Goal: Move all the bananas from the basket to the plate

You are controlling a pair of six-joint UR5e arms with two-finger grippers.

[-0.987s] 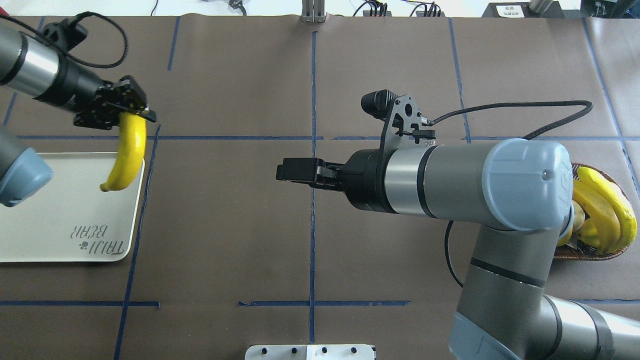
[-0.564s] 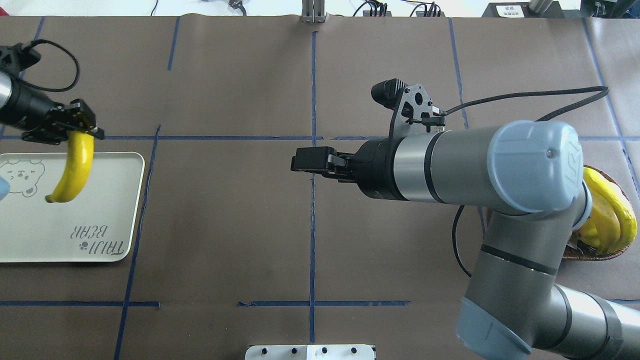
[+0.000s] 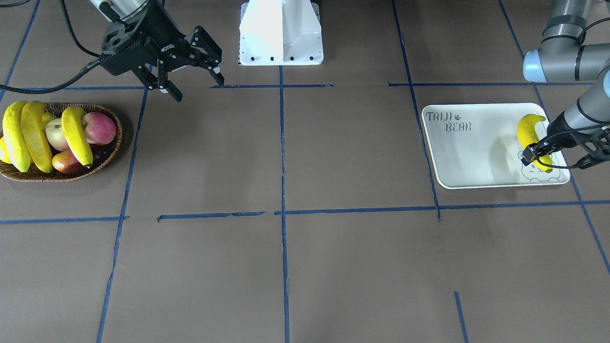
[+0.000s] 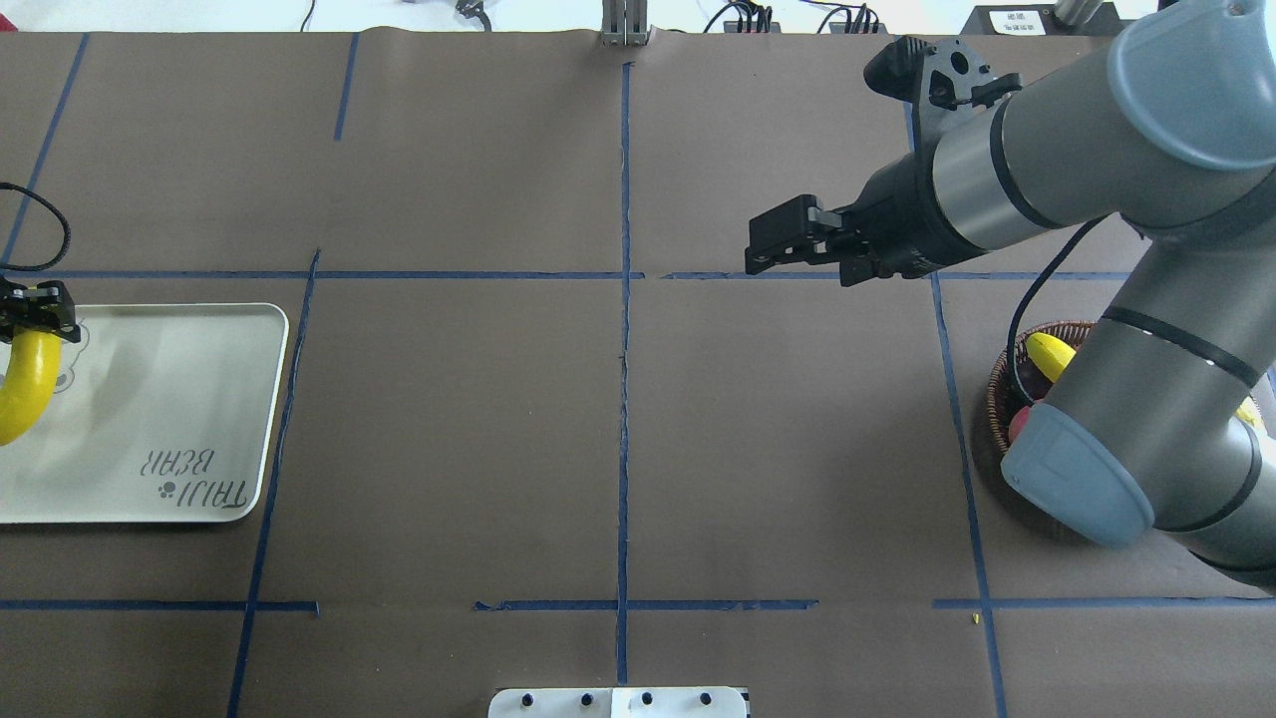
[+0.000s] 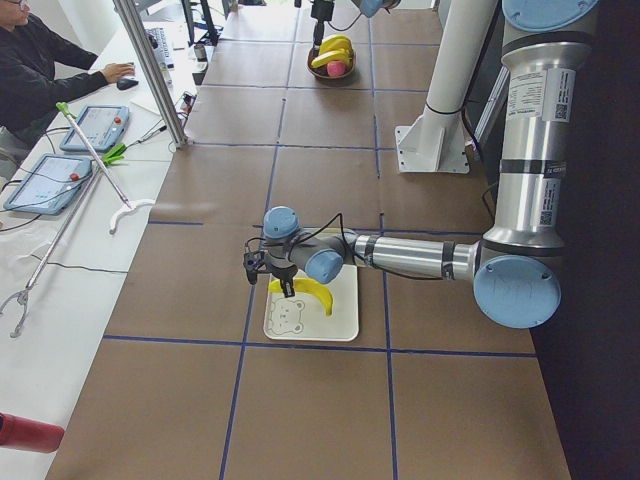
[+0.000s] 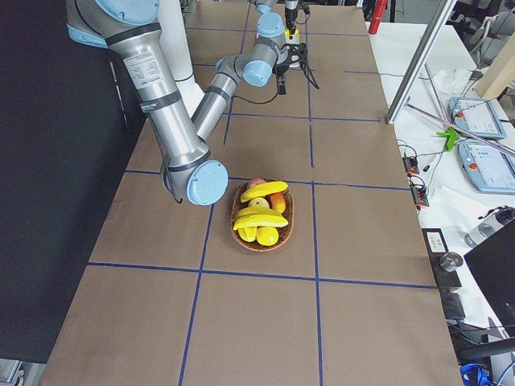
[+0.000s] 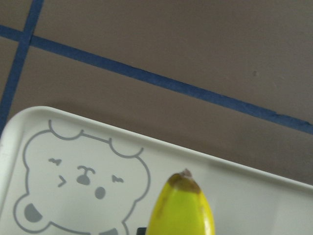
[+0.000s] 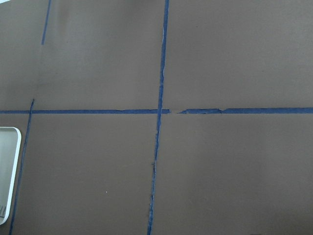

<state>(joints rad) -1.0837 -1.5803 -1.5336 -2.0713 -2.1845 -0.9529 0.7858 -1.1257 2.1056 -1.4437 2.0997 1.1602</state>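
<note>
Yellow bananas (image 3: pixel 34 136), brown woven basket (image 3: pixel 66 177), pale bear-printed plate (image 3: pixel 472 157).

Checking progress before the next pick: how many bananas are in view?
4. One banana is held by the left gripper over the plate. Three lie in the basket: two side by side at its end farthest from the plate, one across the apples. More may be buried.

Silver-grey arms (image 4: pixel 1037 170), pale blue joint caps (image 4: pixel 1072 489) — black fingers (image 3: pixel 171 90), black braided cables (image 3: pixel 47 89).
</note>
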